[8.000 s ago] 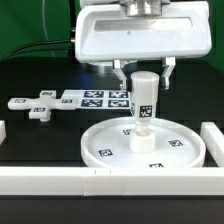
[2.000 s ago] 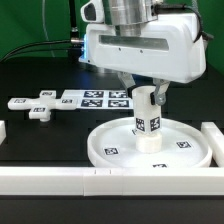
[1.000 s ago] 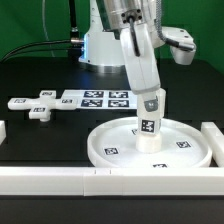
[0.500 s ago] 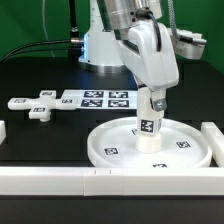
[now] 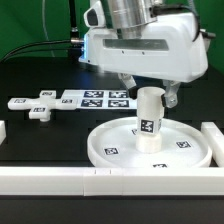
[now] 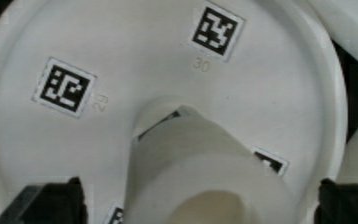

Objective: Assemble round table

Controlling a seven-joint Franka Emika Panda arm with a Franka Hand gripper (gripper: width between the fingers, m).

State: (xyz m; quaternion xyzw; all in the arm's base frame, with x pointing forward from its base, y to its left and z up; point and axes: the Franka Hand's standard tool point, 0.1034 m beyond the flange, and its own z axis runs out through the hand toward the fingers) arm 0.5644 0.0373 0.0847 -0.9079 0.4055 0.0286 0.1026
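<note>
The round table's white disc (image 5: 108, 140) lies flat with tags on its face. The white tagged post (image 5: 149, 120) stands upright in its central hub. My gripper (image 5: 150, 96) hangs over the post's top, with one finger on each side of it. In the wrist view the post (image 6: 211, 165) rises from the disc (image 6: 140, 60), and the gripper (image 6: 197, 200) straddles it. The dark fingertips (image 6: 51, 200) stand apart from the post's sides, so the gripper is open.
The marker board (image 5: 100, 98) lies behind the disc. A tagged white part (image 5: 38, 107) lies at the exterior view's left. White border rails run along the front (image 5: 60, 180) and the right (image 5: 214, 138).
The hand has turned about the post from a narrow, tilted pose back to its broad side facing the camera. The post and disc stay in place.
</note>
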